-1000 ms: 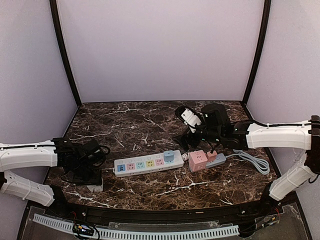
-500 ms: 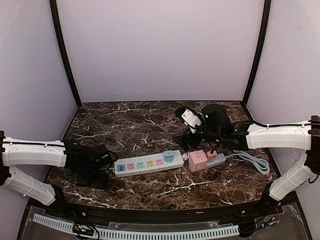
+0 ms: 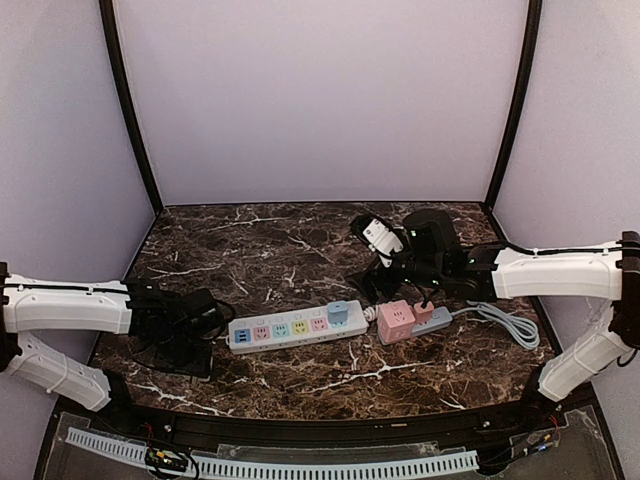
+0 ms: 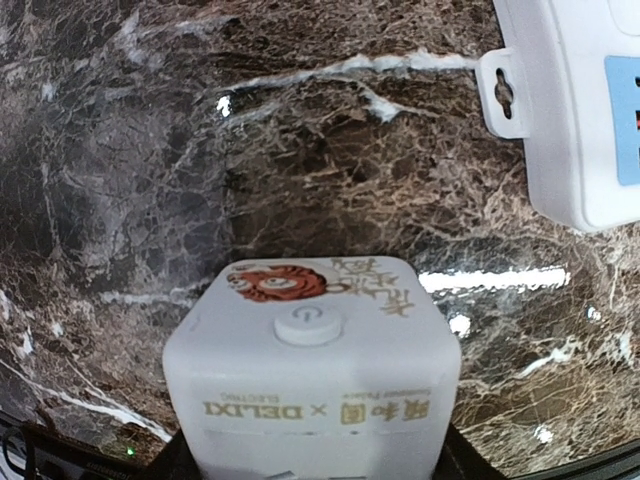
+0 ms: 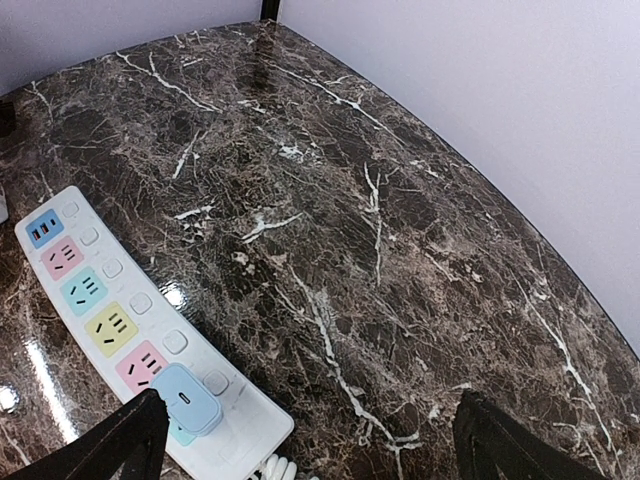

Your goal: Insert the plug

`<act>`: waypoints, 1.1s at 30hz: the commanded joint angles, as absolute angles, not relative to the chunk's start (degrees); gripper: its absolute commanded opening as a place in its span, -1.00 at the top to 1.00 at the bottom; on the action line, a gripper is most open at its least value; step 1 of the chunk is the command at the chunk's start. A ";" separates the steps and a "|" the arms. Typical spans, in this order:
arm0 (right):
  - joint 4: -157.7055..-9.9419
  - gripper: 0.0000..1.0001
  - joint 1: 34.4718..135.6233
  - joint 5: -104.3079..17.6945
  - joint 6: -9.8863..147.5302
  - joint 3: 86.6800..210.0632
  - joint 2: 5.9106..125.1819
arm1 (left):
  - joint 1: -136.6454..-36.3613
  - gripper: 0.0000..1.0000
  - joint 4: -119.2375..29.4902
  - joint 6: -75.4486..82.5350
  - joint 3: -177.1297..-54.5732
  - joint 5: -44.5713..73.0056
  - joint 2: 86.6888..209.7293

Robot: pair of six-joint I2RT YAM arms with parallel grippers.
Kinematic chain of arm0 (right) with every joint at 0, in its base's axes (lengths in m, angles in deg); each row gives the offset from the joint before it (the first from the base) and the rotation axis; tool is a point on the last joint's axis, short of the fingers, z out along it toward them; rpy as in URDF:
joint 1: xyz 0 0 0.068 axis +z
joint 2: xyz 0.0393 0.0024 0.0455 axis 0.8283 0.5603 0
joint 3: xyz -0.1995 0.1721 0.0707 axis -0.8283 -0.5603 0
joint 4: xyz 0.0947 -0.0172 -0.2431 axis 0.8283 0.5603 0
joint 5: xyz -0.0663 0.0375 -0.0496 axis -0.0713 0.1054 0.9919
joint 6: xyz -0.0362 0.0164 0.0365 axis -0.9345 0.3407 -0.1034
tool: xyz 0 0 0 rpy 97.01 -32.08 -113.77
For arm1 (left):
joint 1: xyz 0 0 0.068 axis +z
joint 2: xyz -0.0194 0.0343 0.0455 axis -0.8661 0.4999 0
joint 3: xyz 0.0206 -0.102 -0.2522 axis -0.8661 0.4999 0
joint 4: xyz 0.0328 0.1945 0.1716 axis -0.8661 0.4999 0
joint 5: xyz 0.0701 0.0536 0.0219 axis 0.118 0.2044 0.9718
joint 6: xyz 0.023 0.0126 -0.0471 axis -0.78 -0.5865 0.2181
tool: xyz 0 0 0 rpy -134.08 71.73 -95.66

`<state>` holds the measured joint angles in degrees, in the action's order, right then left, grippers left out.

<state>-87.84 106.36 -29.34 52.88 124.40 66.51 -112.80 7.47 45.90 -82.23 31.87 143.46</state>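
step in hand: plug gripped, approach to socket. left gripper [image 3: 195,322] clamped on white cube plug [image 4: 312,390], near left end of power strip [image 3: 297,329], apart from it. right gripper [image 3: 368,283] spread wide, holding nothing, near strip's right end. next: line up over 1 free socket, press straight down.

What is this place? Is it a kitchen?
Not a kitchen; more likely a robot testing booth. Plain lilac walls close in a marble-patterned tabletop, two robot arms reach over it, and a power strip with coloured sockets lies there.
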 commanded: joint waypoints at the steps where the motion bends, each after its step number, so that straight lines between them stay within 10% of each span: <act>1: -89.08 -0.97 105.79 -28.74 52.97 123.82 65.51 | -113.13 0.04 6.31 44.41 -83.34 32.77 141.27; 22: -85.17 -0.97 105.74 -47.78 51.03 126.26 61.02 | -113.97 0.34 -24.25 21.50 -80.99 29.71 130.97; 33: -72.75 -0.97 105.97 -60.30 52.44 132.12 61.67 | -113.97 0.39 -53.06 4.77 -80.33 18.81 145.19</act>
<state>-78.57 106.09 -54.52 51.64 130.25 61.87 -113.65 -36.73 14.16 -81.40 27.23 140.29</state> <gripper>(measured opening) 0.986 0.569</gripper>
